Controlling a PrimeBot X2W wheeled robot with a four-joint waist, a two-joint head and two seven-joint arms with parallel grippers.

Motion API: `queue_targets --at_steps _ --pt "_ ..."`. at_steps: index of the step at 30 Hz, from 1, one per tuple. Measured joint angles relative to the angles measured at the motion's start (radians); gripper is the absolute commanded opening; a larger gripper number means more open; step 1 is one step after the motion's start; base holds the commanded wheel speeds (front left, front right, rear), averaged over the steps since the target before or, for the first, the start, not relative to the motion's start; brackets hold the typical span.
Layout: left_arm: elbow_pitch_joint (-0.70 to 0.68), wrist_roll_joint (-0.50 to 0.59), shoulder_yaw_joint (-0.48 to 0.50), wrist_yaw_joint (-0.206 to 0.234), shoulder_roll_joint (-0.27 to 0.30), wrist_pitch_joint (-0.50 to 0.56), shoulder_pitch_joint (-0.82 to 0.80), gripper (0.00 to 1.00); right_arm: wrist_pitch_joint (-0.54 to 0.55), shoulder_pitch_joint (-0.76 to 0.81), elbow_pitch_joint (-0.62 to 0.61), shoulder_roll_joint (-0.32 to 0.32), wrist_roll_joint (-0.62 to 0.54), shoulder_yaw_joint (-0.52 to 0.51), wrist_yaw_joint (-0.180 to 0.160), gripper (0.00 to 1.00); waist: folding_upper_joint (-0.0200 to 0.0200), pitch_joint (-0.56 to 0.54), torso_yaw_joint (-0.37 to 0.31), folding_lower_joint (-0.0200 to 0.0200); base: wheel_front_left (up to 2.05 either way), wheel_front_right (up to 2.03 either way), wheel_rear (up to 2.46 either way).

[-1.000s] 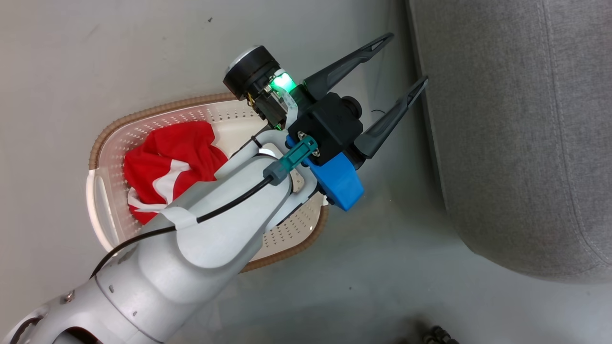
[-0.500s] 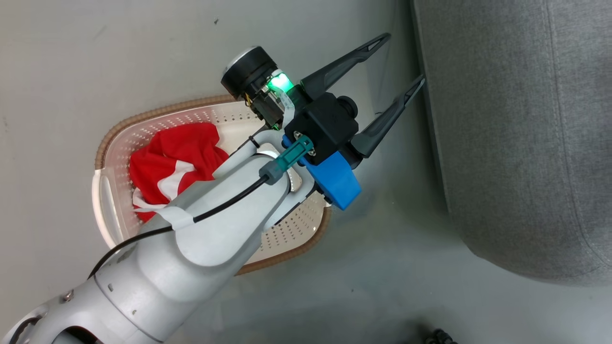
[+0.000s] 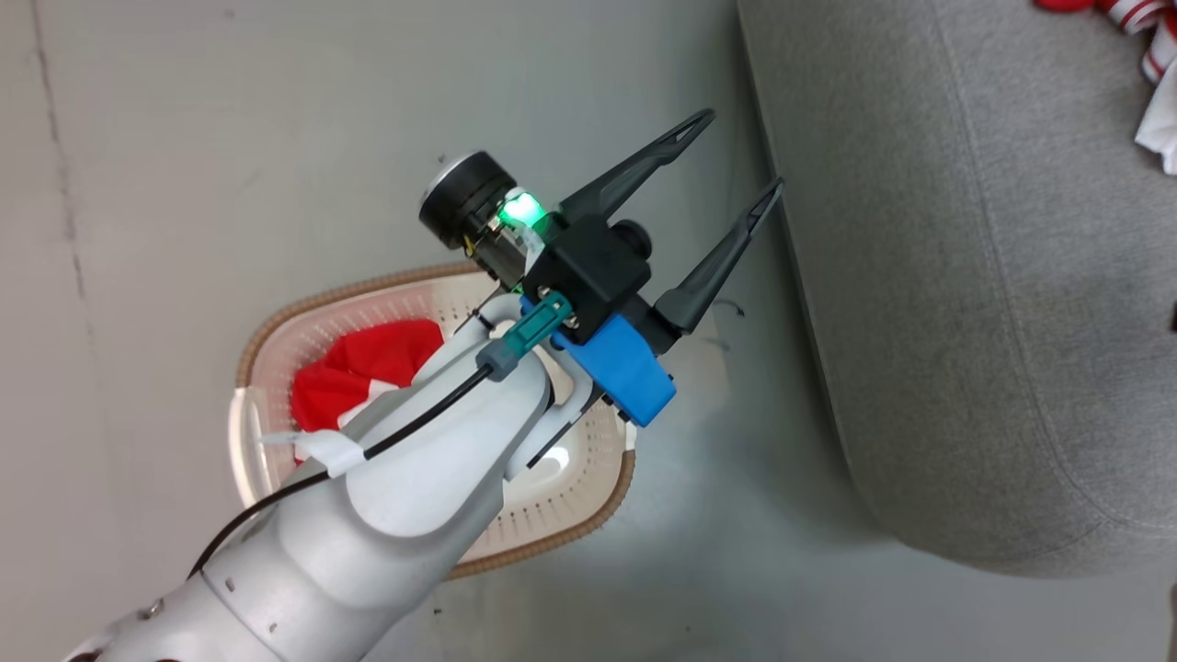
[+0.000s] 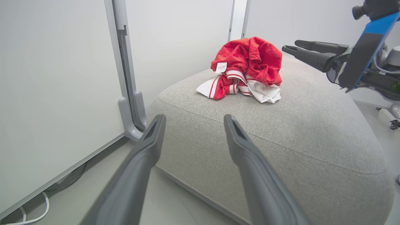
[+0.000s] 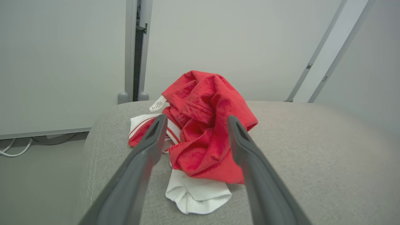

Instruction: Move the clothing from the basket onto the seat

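A red garment with white trim (image 3: 368, 377) lies in the cream basket (image 3: 552, 515) on the floor, partly hidden under my left forearm. My left gripper (image 3: 740, 150) hangs open and empty above the basket's far end, with its fingers pointing at the grey seat (image 3: 965, 276). Another piece of the clothing (image 4: 250, 68), red with white stripes and a label, is heaped on the seat (image 4: 312, 131). My right gripper (image 5: 197, 117) stands open just short of that heap (image 5: 206, 131), apart from it. It also shows from the side as the right gripper (image 4: 290, 46) beside the heap.
Grey floor runs between the basket and the seat's rounded edge. White wall panels with a grey post (image 4: 125, 78) stand behind the seat. Cables (image 5: 12, 150) lie on the floor by the wall. A caster wheel (image 4: 394, 124) shows at the far right.
The head camera has turned, so the whole picture has shifted and the red and white garment on the seat now shows at the top right. The left gripper stays open over the basket.
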Motion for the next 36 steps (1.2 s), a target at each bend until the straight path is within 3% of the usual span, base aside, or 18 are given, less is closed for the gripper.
queue_targets --at_steps 7,17,36 --pt "0.004 -0.013 0.047 0.028 0.004 -0.010 0.085 1.00 0.000 0.094 -0.112 0.040 0.027 0.152 0.000 1.00 0.0000 -0.104 0.021 -0.0001 0.00 0.00 0.00" --pt "-0.065 -0.014 0.243 0.067 0.046 -0.011 0.288 1.00 0.000 0.205 -0.154 0.074 0.068 0.293 0.000 1.00 0.0000 -0.247 0.090 -0.0002 0.00 0.00 0.00" --pt "-0.157 0.082 0.649 0.032 0.013 -0.011 0.633 1.00 0.000 0.387 -0.189 0.112 0.089 0.377 0.000 1.00 0.0001 -0.444 0.192 -0.0002 0.00 0.00 0.00"
